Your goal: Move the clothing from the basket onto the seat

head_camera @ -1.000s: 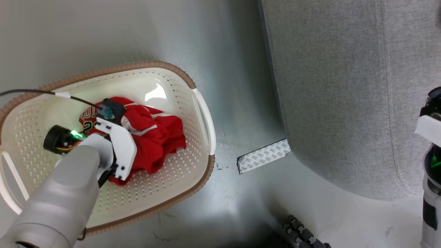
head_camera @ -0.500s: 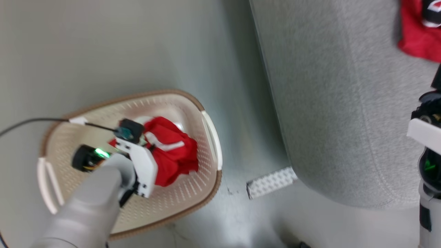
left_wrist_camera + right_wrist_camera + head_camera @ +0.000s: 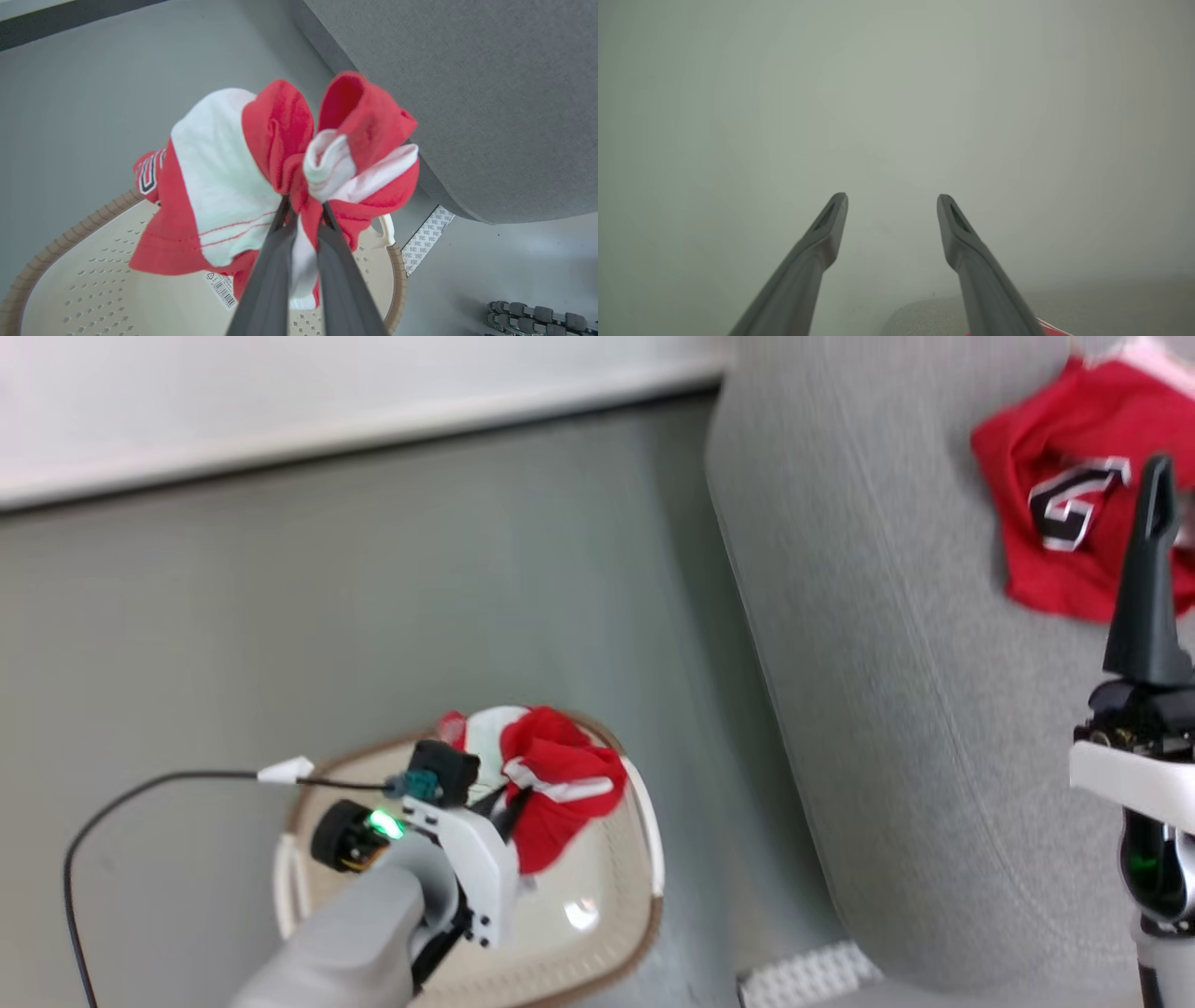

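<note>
The seat (image 3: 887,709) is seen as a broad grey upholstered mass down the right of the head view, its rounded edge bordered by the grey floor (image 3: 373,616). The basket (image 3: 93,298) is set on the floor beside the seat but apart from it, and its perforated cream bottom is exposed.

One piece of the clothing, a red garment (image 3: 1055,551) marked in black and white, is laid on the seat's top, well in from the rounded edge. A second red-and-white garment (image 3: 219,186) is held bunched above the basket, over the side nearest the seat. Whether its lowest fold is touching the basket cannot be told.

The left gripper (image 3: 304,210) is closed tightly on this second garment, with a twist of fabric pinched between the two dark fingers. The right gripper (image 3: 892,200) is held over the seat just beside the laid garment. Its jaws are spread wide apart with nothing between them, and a blurred pale surface is seen behind them.

A patterned white strip (image 3: 427,238) is stuck to the floor at the seat's base, between seat and basket. A barcode label (image 3: 219,284) is seen hanging at the held garment's lower edge.
</note>
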Robot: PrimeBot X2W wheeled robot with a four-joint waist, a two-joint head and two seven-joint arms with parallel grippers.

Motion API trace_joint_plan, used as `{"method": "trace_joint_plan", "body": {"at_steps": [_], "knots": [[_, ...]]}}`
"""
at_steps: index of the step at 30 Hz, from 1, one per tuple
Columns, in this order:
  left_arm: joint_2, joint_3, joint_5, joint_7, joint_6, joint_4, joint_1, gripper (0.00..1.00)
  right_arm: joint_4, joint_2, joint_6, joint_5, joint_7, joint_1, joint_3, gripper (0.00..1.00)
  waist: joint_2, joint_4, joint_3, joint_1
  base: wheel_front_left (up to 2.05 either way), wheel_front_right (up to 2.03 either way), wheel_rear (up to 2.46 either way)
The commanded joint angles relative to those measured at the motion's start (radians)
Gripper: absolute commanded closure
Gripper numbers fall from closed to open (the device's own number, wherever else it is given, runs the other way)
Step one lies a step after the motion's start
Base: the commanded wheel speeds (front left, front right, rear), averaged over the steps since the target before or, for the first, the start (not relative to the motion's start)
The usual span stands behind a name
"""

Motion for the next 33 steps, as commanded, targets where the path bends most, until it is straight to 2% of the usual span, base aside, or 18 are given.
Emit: {"method": "trace_joint_plan", "body": {"at_steps": [1,8,17,24,33], "knots": [[-0.008,-0.004,-0.024,-0.018,0.002,-0.014,0.026,1.0,0.015,-0.016,0.001,0.012,0.001,0.028,0.0,0.0,-0.0001,0.081,-0.139,0.0003,0.0,0.0,0.0],[0.007,0.014,-0.041,-0.045,0.002,-0.092,0.059,1.0,0.082,-0.049,0.001,0.033,0.001,0.111,0.035,0.0,-0.0001,0.149,-0.286,0.0003,0.0,0.0,0.0],[0.07,0.168,0.03,-0.043,0.035,-0.322,0.113,1.0,0.153,-0.046,0.001,0.07,0.001,0.22,0.074,0.0,-0.0001,0.205,-0.41,0.0003,0.0,0.0,0.0],[0.12,0.235,0.065,-0.043,0.066,-0.494,0.141,1.0,0.202,-0.034,0.001,0.092,0.001,0.275,0.125,0.0,-0.0001,0.221,-0.458,0.0003,0.0,0.0,0.0],[0.18,0.253,0.062,-0.01,0.124,-0.666,0.159,1.0,0.221,-0.033,0.001,0.106,0.001,0.293,0.178,0.0,-0.0001,0.215,-0.473,0.0003,0.0,0.0,0.0]]}}
